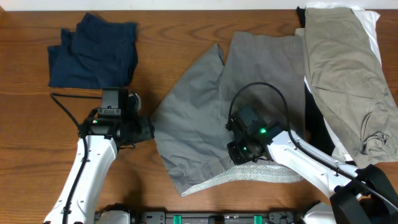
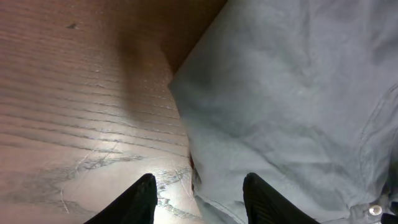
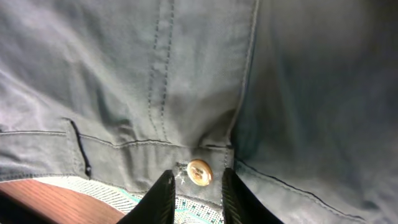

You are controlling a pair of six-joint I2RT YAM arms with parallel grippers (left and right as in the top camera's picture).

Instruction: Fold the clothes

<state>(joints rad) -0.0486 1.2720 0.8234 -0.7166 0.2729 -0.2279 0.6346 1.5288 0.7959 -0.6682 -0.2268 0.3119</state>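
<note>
Mid-grey shorts lie spread in the middle of the table, with the pale patterned inner waistband showing along the near edge. My right gripper is at that waistband. In the right wrist view its fingers are closed narrowly on the waistband fabric, on either side of the tan button. My left gripper is at the shorts' left edge. In the left wrist view it is open, one finger over wood and the other over the grey fabric.
A navy garment lies crumpled at the back left. At the right, a khaki garment lies on white and black ones. Bare wooden table lies to the left.
</note>
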